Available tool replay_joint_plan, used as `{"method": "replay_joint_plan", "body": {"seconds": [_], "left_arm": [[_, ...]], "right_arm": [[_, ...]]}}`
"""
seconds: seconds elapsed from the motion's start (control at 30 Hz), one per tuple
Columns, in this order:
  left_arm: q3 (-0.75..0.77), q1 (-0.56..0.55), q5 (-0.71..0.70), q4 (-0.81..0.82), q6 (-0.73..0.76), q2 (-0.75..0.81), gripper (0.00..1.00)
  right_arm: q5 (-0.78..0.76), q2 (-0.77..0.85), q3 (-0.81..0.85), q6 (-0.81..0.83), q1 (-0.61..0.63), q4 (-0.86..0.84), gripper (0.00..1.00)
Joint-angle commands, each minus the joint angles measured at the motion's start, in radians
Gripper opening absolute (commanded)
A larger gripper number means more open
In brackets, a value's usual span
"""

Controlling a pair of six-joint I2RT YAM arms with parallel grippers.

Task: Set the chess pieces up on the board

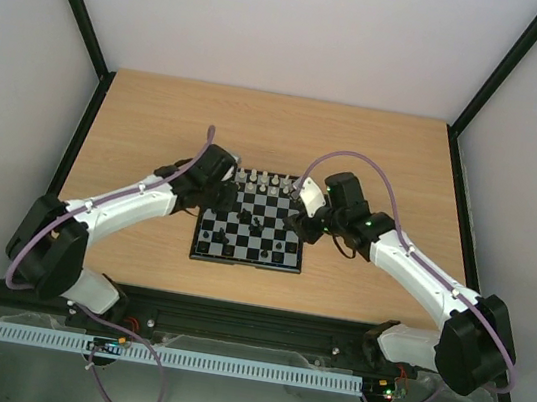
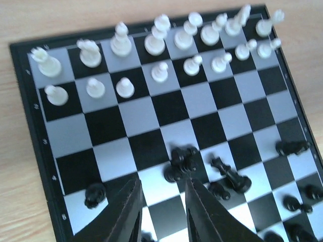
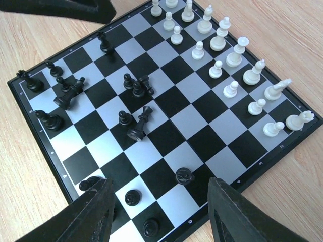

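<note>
The board [image 1: 277, 248] lies in the middle of the table. White chess pieces [image 2: 156, 43] stand in two rows along its far edge. Black chess pieces are scattered on the near half, a few tipped over [image 3: 140, 123], and others stand in a clump [image 2: 182, 161]. My left gripper [image 2: 162, 184] is open and empty, low over the board just short of that clump. My right gripper [image 3: 159, 184] is wide open and empty over the board's corner.
The board rests on a wooden table [image 1: 160, 114] with a dark frame and white walls around it. The left gripper's tip [image 3: 86, 7] shows at the top of the right wrist view. Bare wood surrounds the board.
</note>
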State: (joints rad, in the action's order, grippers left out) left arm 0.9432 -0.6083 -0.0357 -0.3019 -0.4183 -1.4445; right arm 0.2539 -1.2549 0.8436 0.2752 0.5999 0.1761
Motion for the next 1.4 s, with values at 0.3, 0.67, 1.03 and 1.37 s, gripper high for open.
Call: {"method": "replay_joint_plan", "body": {"seconds": [0.3,0.67,1.03,1.37], "left_arm": [[0.112,-0.072,0.128,-0.344,-0.008,-0.132,0.26],[0.151,-0.085,0.089,-0.393,-0.014,-0.186,0.29],[0.173,-0.087,0.081,-0.429,-0.003,-0.235,0.28],[0.169,-0.087,0.083,-0.420,0.002,-0.270,0.28]], "right_arm": [[0.013,-0.005,0.002,-0.007,-0.006,0.000,0.52],[0.014,0.003,-0.004,0.002,-0.006,0.001,0.53],[0.018,0.001,-0.005,0.007,-0.006,0.005,0.52],[0.019,0.002,-0.007,0.009,-0.006,0.005,0.52]]}}
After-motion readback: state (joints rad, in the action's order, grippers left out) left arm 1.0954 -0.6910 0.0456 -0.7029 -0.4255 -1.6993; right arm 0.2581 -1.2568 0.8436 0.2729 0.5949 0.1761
